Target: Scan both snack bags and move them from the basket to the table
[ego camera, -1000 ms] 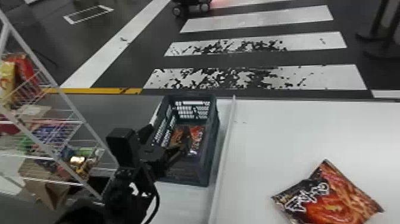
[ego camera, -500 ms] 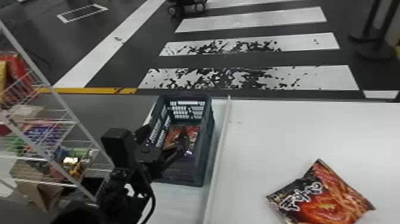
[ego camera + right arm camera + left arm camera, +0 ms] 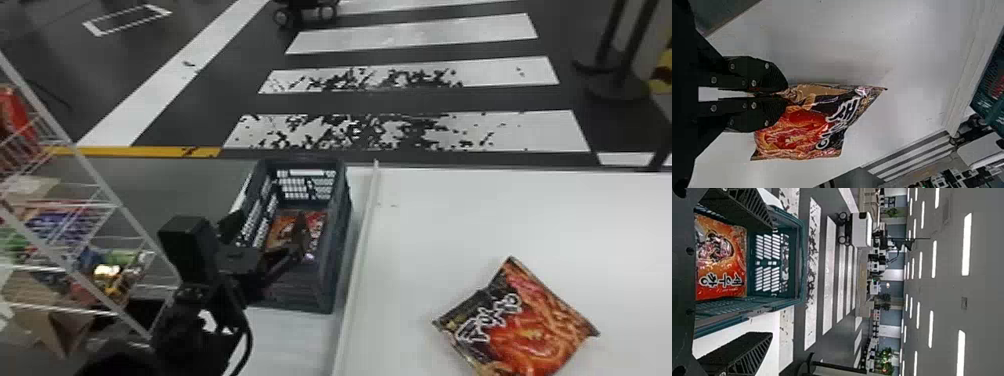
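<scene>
So, we've got our right gripper [image 3: 785, 94] clenched on an edge of the red-and-black snack bag [image 3: 525, 320], over the white table [image 3: 465, 225]; can't tell if the bag touches the tabletop. The other one, an orange-red snack bag [image 3: 723, 262], lies in the dark teal plastic basket [image 3: 325, 280]. Our left gripper [image 3: 267, 235] is at that basket, jaws spread apart with nothing between them. A raised white strip [image 3: 357, 270] runs between basket and table, and a white wire rack [image 3: 95, 180] full of packets stands on our left.
</scene>
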Controlling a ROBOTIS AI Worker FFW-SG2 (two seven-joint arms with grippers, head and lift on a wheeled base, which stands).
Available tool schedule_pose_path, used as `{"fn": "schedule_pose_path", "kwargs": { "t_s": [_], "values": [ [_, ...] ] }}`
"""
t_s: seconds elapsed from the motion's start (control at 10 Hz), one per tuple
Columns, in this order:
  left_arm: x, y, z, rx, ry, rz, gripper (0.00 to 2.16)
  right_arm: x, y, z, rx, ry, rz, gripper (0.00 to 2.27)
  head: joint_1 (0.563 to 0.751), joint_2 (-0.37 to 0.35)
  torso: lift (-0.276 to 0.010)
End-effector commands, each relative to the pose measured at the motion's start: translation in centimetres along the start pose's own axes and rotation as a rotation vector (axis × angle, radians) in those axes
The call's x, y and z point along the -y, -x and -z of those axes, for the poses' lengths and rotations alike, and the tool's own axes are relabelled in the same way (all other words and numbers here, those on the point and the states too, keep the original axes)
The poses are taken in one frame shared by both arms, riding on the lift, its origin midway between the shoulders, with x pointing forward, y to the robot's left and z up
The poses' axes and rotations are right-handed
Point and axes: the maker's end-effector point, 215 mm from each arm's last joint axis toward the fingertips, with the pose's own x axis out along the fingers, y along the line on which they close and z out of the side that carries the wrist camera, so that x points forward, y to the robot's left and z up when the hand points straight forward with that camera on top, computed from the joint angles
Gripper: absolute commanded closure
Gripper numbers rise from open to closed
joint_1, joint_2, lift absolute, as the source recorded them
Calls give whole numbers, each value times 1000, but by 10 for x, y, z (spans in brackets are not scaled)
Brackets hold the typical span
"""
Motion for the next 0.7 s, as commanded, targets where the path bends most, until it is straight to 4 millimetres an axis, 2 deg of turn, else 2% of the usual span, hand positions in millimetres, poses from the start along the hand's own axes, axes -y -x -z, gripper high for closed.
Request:
{"fn": "schedule_pose_path", "kwargs": {
  "t_s": [0.0,0.2,0.3,0.6],
  "values": [
    [1,0,3,-5,1,2,26,10,6,-23,80,-59,24,2246,695,266,-98],
    [1,0,5,-8,4,3,26,22,12,-43,123,-136,48,2246,695,282,-98],
    [1,-1,3,-6,7,4,26,30,17,-62,166,-203,48,2246,695,290,-98],
    [1,-2,3,-6,9,8,26,59,18,-100,216,-460,5,2246,695,316,-98]
  ]
}}
